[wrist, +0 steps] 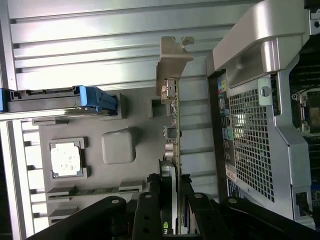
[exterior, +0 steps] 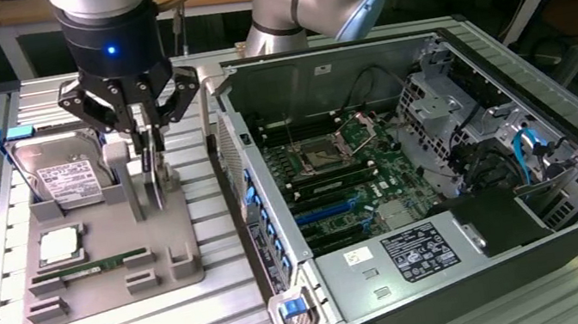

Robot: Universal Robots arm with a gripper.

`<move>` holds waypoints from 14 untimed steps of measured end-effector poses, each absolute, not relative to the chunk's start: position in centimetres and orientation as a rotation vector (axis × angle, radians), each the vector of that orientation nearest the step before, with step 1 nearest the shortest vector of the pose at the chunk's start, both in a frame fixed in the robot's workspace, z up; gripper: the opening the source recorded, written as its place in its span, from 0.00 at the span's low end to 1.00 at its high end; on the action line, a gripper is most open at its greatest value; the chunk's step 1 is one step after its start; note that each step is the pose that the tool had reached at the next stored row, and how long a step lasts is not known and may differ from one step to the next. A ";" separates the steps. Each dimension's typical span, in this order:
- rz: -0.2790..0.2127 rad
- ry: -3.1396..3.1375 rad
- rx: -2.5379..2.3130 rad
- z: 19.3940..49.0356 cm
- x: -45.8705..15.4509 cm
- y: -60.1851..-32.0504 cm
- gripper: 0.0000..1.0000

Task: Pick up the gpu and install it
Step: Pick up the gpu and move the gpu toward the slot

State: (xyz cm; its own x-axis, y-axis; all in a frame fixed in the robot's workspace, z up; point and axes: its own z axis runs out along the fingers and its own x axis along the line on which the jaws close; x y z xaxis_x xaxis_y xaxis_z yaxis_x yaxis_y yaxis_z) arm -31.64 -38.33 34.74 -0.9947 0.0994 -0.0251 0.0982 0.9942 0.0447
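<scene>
The claw (exterior: 150, 145) is clamped on the gpu (exterior: 159, 182), which stands on edge over the grey tray (exterior: 111, 286), beside the hard drive (exterior: 65, 176), toward the tabletop's edge at the exterior view's left. So the grasp looks made; whether the card has cleared its holder I cannot tell. It is well apart from the open computer case (exterior: 365, 54), so installing is not yet done.

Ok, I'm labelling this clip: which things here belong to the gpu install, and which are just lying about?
In the job: gpu, gripper closed on it, open PC case, motherboard.
Lying about: hard drive, CPU, RAM stick, grey tray.
</scene>
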 end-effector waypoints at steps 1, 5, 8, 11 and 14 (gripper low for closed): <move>0.068 3.110 0.154 34.9 -31.6 -38.3 0.27; 0.067 3.110 0.154 35.7 -31.6 -38.2 0.27; 0.068 3.110 0.154 36.2 -31.6 -38.1 0.27; 0.068 3.109 0.154 36.7 -31.6 -38.0 0.27; 0.067 3.109 0.154 37.2 -31.6 -37.8 0.27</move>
State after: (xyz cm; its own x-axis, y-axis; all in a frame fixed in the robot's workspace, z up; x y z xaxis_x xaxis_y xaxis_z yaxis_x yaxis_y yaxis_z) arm -31.64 -37.83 37.24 -0.9947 0.0993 -0.0256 0.0981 0.9942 0.0446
